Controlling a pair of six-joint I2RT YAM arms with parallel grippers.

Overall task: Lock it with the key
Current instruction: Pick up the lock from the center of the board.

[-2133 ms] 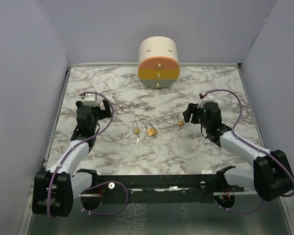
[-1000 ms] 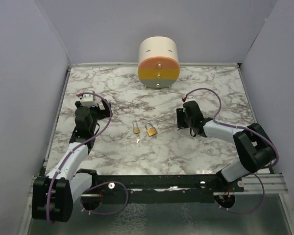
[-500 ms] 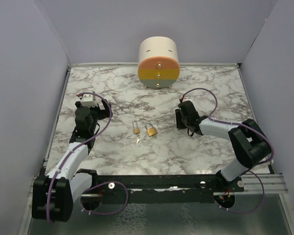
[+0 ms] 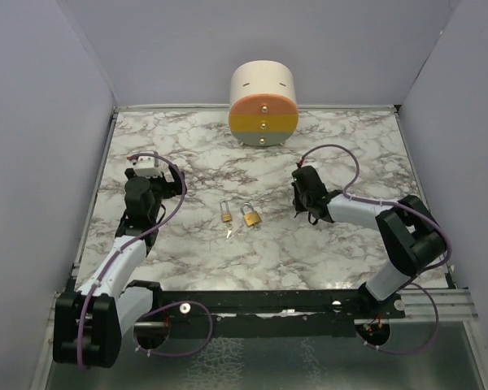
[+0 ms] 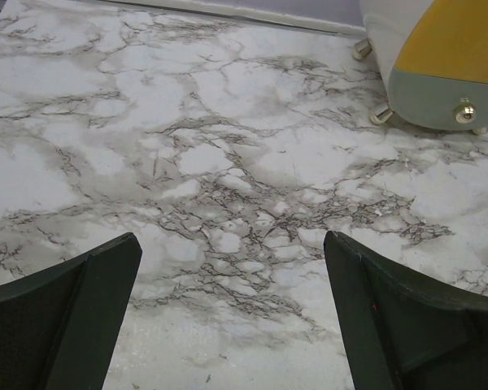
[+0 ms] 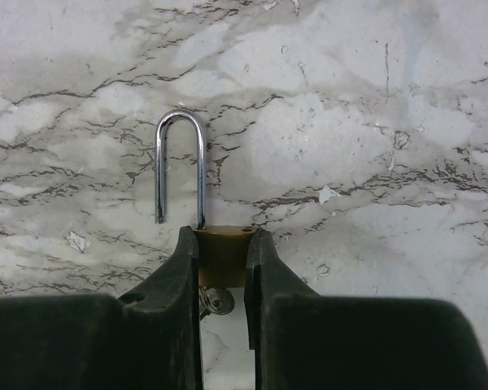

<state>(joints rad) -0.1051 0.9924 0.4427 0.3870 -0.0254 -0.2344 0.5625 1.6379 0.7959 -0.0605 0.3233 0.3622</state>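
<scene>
In the right wrist view a small brass padlock (image 6: 222,250) lies on the marble, its steel shackle (image 6: 181,162) swung open. A key (image 6: 218,301) sticks out of its underside. My right gripper (image 6: 222,246) is shut on the brass body, one finger pressing each side. From above, the right gripper (image 4: 302,195) hides that padlock. Two more brass padlocks (image 4: 226,213) (image 4: 251,216) and a loose key (image 4: 230,234) lie mid-table. My left gripper (image 5: 230,244) stands wide open over bare marble at the left (image 4: 150,177), holding nothing.
A cream drum (image 4: 263,104) with an orange, yellow and grey-blue face and small knobs stands at the back centre, also in the left wrist view as the drum (image 5: 439,57). Purple walls close in the table's left, right and back.
My right gripper slid slightly left over the small padlock and its jaws closed onto the brass body. The left arm and the two centre padlocks have not moved.
</scene>
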